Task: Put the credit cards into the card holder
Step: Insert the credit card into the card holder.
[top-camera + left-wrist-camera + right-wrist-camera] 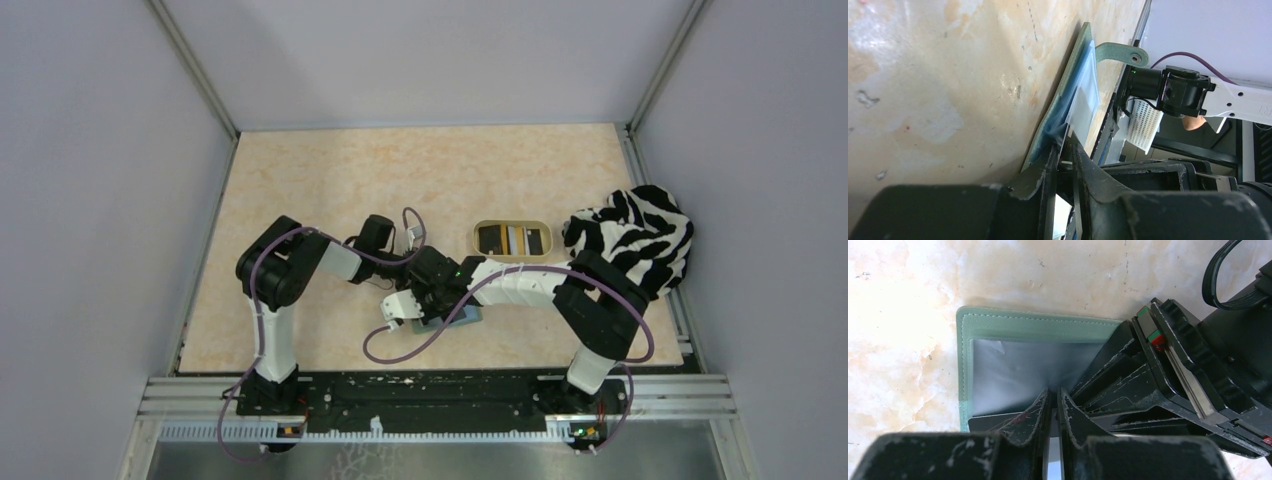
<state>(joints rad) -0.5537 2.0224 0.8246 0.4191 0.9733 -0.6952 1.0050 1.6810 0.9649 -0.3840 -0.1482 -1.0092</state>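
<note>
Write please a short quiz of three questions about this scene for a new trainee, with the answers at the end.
1. True or false: the wallet is folded shut.
2. Seen from above, where does the tray with the cards stand?
A) under the wallet
B) just left of the cloth
C) on top of the cloth
3. What pattern does the cloth have?

Key: 1 false, it lies open with its inside showing; 2 B; 3 black and white stripes.
</note>
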